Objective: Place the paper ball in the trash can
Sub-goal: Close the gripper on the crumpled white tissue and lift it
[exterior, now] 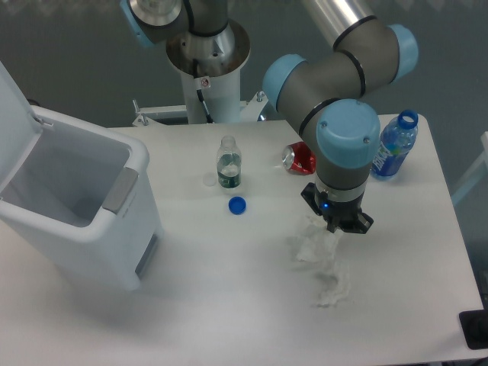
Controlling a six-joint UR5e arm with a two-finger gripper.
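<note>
Barely started tbh. My jaws (338,226) hang right over the paper ball (311,242) on the bench (229,305), and they're clenched. Trash can (72,202) sits open, well apart, nothing visible inside. Grab, carry, drop all left.

So on the table: two paper wads, one (311,245) by the gripper, the other (333,286) nearer the front edge. Two bottles, a small clear one (229,163) and a blue one (396,145). One blue cap (237,204), one red can (299,158), one white bin (130,164).
</note>
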